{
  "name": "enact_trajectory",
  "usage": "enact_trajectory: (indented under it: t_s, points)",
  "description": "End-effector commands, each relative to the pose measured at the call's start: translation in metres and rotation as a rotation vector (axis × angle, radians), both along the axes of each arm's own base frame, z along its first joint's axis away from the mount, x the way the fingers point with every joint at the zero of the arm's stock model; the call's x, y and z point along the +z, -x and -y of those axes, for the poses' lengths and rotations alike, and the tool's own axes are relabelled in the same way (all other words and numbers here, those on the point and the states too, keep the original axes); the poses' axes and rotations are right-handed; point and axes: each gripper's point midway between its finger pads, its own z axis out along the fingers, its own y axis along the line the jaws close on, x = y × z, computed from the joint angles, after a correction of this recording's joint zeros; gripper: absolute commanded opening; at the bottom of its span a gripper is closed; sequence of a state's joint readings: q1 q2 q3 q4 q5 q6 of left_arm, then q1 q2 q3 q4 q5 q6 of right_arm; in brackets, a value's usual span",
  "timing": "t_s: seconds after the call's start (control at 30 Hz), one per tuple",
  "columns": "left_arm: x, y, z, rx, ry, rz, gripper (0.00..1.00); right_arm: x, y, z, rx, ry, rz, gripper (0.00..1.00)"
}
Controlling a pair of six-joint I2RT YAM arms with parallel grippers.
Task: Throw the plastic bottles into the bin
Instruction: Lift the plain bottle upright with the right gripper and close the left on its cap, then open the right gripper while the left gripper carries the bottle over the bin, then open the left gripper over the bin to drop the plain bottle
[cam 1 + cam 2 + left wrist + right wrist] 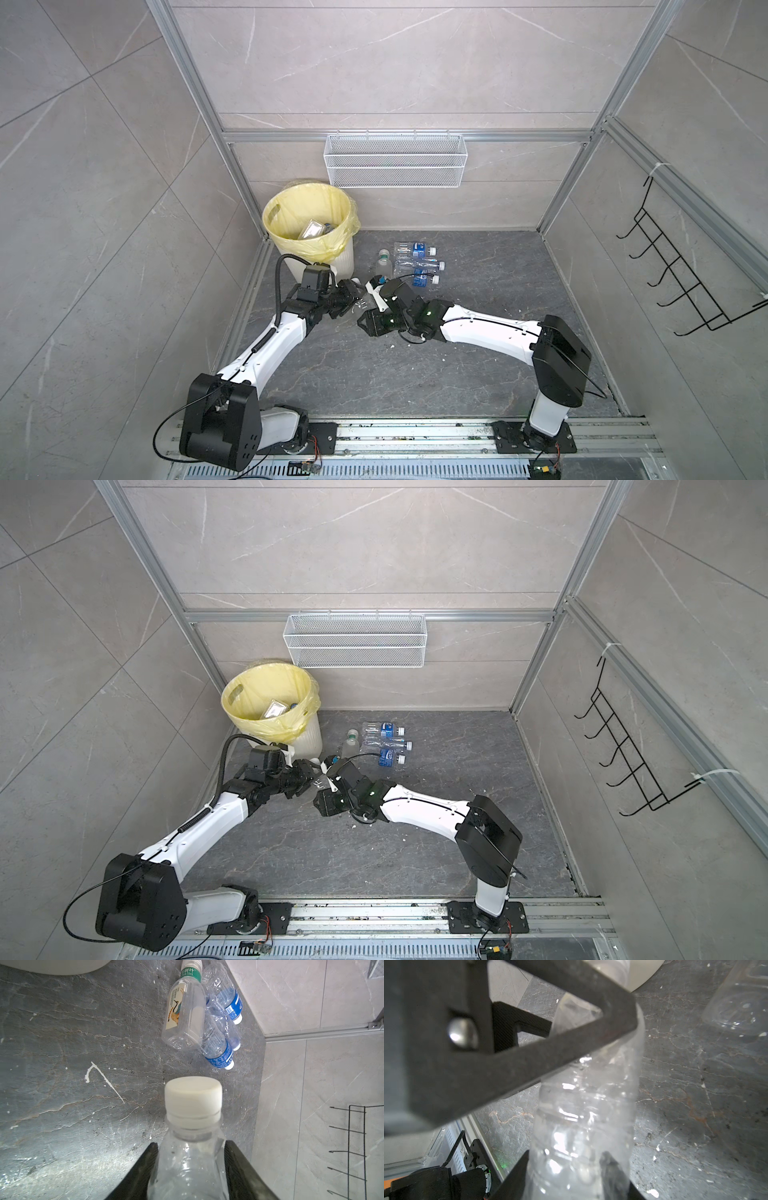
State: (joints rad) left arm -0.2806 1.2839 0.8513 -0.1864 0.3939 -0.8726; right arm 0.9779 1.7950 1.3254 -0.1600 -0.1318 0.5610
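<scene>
Left wrist view: left gripper (191, 1144) closed on the shoulder of a clear held bottle (192, 1169), jaws pressing both sides just below its white cap (193, 1095), which points away from the camera. Right wrist view: right gripper (566, 1155) closed on the other end of the held bottle, one jaw at each side; a black finger of the left gripper crosses the bottle farther along. Both top views: the two grippers meet above the dark floor (415, 365), just in front of the bin (343, 259), and the held bottle spans the short gap between them, off the floor. The bin is cream and ribbed, lined with a yellow bag, and stands in the back left corner; clear plastic lies inside it, but what kind cannot be told. Just right of the bin a green-band bottle (384, 262) lies on its side, and against it lie three clear bottles (417, 250) side by side, only the outer two with blue labels, caps pointing right. A wire basket (395, 160) hangs on the back wall, and a hook rack (681, 270) on the right wall
</scene>
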Motion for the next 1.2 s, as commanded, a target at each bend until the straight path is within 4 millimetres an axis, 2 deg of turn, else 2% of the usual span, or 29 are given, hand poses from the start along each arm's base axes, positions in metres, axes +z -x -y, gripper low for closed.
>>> enact_trajectory:
  t_s: [0.0, 0.17, 0.33, 0.57, 0.7, 0.9, 1.17]
  points:
    - [0.009, -0.001, 0.009, -0.029, 0.002, 0.018, 0.39, 0.030, 0.006, -0.007, 0.044, -0.072, 0.066, 0.54]
    - [0.012, -0.003, 0.007, -0.026, -0.017, 0.023, 0.36, 0.033, 0.007, 0.000, 0.035, -0.062, 0.080, 0.59]
    - [0.025, -0.006, -0.001, -0.017, -0.079, 0.060, 0.36, 0.044, 0.007, 0.013, 0.018, -0.047, 0.117, 0.73]
    - [0.074, -0.015, -0.018, 0.001, -0.211, 0.180, 0.36, 0.080, 0.006, 0.034, -0.028, -0.058, 0.206, 0.90]
    - [0.110, -0.022, -0.025, 0.006, -0.276, 0.265, 0.36, 0.105, 0.000, 0.046, -0.078, -0.069, 0.276, 1.00]
    - [0.183, -0.032, -0.044, 0.046, -0.409, 0.444, 0.36, 0.140, -0.005, 0.050, -0.095, -0.096, 0.352, 1.00]
    - [0.286, -0.042, -0.073, 0.146, -0.591, 0.664, 0.36, 0.157, -0.010, 0.041, -0.082, -0.113, 0.378, 1.00]
